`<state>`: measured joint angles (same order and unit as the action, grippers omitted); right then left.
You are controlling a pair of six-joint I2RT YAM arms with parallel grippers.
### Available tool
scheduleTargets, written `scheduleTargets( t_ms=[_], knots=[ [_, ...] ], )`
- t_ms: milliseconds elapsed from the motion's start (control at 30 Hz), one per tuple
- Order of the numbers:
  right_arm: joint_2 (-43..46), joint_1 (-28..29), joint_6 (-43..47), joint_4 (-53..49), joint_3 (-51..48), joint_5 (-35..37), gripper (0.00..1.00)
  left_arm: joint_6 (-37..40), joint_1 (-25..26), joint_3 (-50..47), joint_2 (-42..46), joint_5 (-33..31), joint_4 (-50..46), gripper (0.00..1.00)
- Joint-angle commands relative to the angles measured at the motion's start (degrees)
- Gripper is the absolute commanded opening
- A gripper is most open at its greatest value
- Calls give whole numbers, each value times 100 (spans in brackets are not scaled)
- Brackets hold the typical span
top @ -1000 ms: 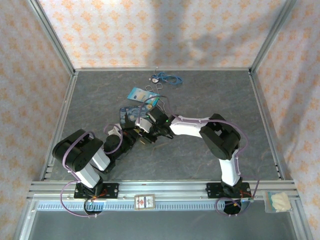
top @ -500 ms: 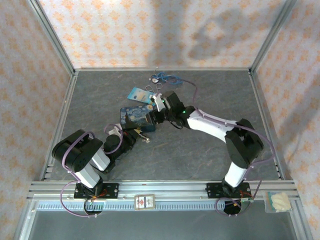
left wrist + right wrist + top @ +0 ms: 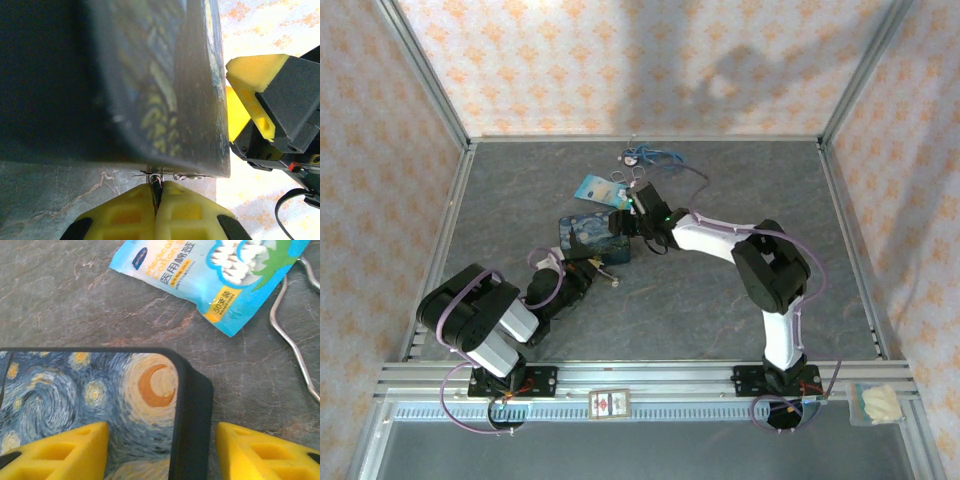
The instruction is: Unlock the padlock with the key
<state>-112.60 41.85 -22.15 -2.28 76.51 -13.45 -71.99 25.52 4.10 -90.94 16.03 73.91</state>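
Key (image 3: 611, 278), a pale speck, shows at the left gripper's (image 3: 597, 270) tip, just beside the box's (image 3: 585, 235) near edge. In the left wrist view those fingers (image 3: 190, 215) press together on thin silvery metal (image 3: 156, 179); whether it is key or padlock shackle I cannot tell. The right gripper (image 3: 162, 440) spreads wide astride a box corner. A swab packet (image 3: 200, 270) and bent wire (image 3: 290, 335) lie beyond. The left arm folds low; the right reaches forward-left. Grey stone-look table (image 3: 740, 200), patterned walls (image 3: 620, 60).
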Motion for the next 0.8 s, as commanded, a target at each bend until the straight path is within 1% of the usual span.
scheduleTargets(
  t_ms=[0, 200, 367, 567, 767],
  knots=[
    [63, 25, -360, 74, -201, 396, 57, 98, 45, 143, 29, -62, 167, 0],
    [59, 25, -629, 255, -626, 431, 57, -8, 44, 86, -5, -313, 238, 0],
    [129, 24, -702, 303, -824, 683, 57, -6, 43, -78, 276, -831, -98, 0],
    [121, 17, -677, 268, -814, 885, 56, -59, 42, -115, 445, -1158, -408, 0],
    [64, 17, -757, 228, -822, 1023, 56, -297, 41, -364, 454, -1498, -249, 0]
  ],
)
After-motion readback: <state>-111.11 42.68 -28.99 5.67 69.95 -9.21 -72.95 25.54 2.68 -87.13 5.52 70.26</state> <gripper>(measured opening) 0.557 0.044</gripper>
